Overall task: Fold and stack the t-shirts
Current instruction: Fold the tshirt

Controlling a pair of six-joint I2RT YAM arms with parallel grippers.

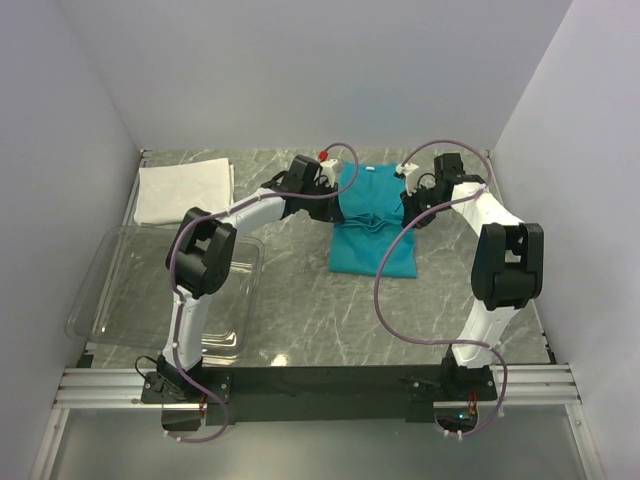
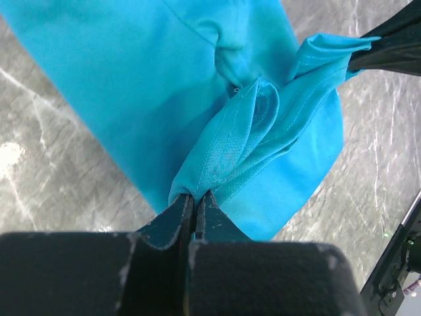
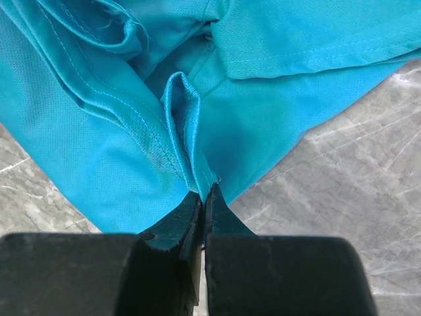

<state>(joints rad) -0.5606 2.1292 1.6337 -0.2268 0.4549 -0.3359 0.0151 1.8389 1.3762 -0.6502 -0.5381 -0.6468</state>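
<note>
The teal-blue t-shirt (image 1: pixel 372 225) lies partly folded at the back middle of the table, bunched across its middle. My left gripper (image 1: pixel 335 205) is shut on a pinched fold of its cloth (image 2: pixel 230 145) at its left edge. My right gripper (image 1: pixel 408 212) is shut on a fold of the same shirt (image 3: pixel 184 125) at its right edge. In the left wrist view the other gripper's dark tip (image 2: pixel 388 43) holds the far bunch. The white t-shirt (image 1: pixel 185 190) lies as a folded rectangle at the back left.
A clear plastic bin (image 1: pixel 130 300) stands at the front left, under the left arm. White walls close in the table on three sides. Grey marble table (image 1: pixel 320 310) shows in front of the teal shirt. Cables loop off both arms.
</note>
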